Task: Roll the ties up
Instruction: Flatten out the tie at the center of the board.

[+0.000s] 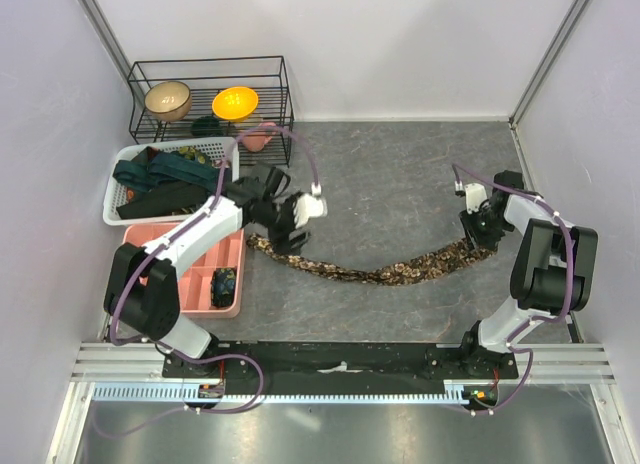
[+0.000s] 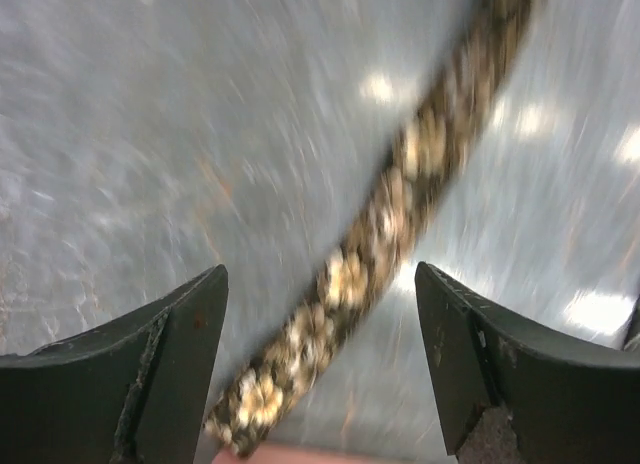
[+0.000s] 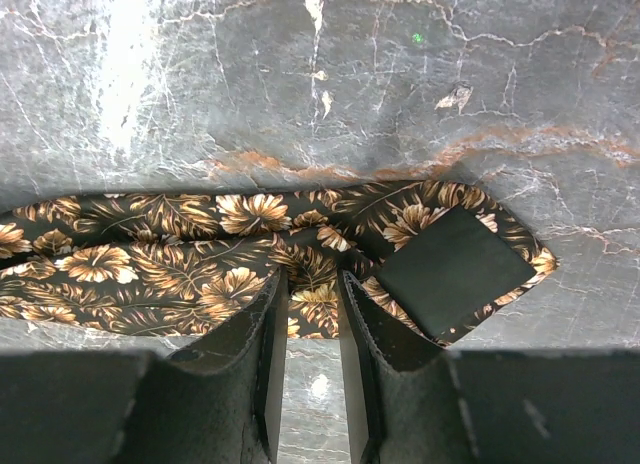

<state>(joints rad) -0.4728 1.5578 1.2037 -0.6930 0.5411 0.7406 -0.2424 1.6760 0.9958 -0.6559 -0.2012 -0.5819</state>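
Observation:
A brown tie with a tan leaf print (image 1: 385, 274) lies flat in a shallow curve across the grey table. My left gripper (image 1: 292, 227) hovers over its narrow end with jaws wide open. In the left wrist view the blurred narrow strip (image 2: 390, 209) runs between the fingers (image 2: 185, 354) without touching them. My right gripper (image 1: 480, 231) is at the wide end (image 3: 180, 249). Its fingertips (image 3: 272, 294) rest on the fabric a narrow gap apart, next to a black patch (image 3: 455, 269). Dark ties (image 1: 165, 179) lie in the basket, and a small coil (image 1: 224, 284) sits in the tray.
A white mesh basket (image 1: 113, 199) stands at the left, with a pink compartment tray (image 1: 195, 264) in front of it. A black wire rack (image 1: 283, 84) at the back holds a tan bowl (image 1: 167, 100) and an orange bowl (image 1: 235, 103). White walls close in both sides.

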